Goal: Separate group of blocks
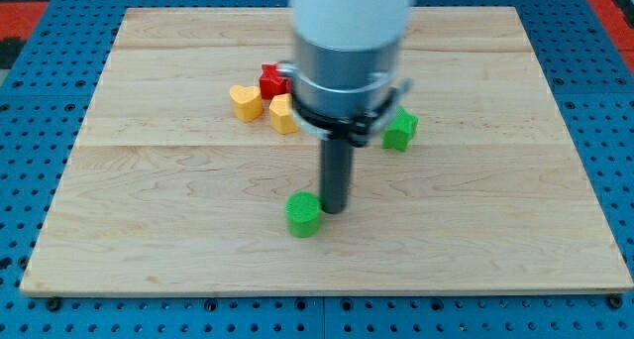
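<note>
My tip (335,210) rests on the wooden board (149,200), touching or almost touching the right side of a green round block (304,214) below the board's middle. Up and to the left sits a tight cluster: a yellow heart block (246,101), a second yellow block (283,113) to its right, and a red block (272,80) behind them, partly hidden by the arm. A green block (400,130) lies to the right of the arm, apart from the cluster. The arm's body (349,52) hides the board behind it.
The board lies on a blue perforated table (30,161). A red area shows at the view's top left corner (30,7).
</note>
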`<state>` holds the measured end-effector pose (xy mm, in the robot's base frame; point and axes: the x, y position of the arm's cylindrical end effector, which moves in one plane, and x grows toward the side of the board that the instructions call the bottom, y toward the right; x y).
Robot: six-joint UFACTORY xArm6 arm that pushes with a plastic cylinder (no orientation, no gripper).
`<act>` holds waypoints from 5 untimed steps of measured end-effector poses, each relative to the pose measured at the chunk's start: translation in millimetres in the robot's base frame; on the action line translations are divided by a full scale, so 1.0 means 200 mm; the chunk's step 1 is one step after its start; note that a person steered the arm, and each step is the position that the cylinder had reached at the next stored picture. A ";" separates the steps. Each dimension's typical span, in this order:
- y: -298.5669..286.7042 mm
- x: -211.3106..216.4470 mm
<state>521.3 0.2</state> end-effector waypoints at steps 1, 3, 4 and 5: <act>0.01 -0.16; 0.00 -0.23; 0.34 -0.37; 0.29 -0.53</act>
<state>415.1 57.7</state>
